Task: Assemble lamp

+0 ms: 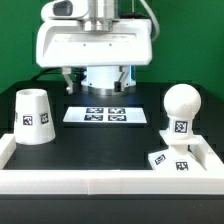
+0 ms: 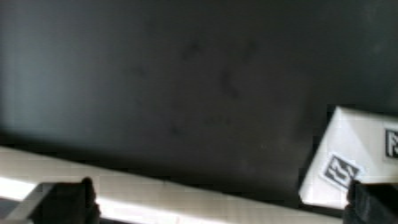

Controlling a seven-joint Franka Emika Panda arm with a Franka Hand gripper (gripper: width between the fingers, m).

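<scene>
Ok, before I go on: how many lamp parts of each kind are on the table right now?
Shade: 1
Bulb: 1
Base: 1
Total: 3 lamp parts, all white. The bulb stands on the base.

Dark worktop against a green backdrop.

We see a matte black worktop [image 1: 110, 140] bounded by a raised white border wall [image 1: 100, 184] along its near edge and at the exterior view's left and right. Behind the worktop we see a plain green backdrop [image 1: 190, 40]. The marker board [image 1: 102, 115] lies flat near the worktop's middle. Lighting is even and diffuse; the wrist view shows the black surface with faint smudges.
</scene>
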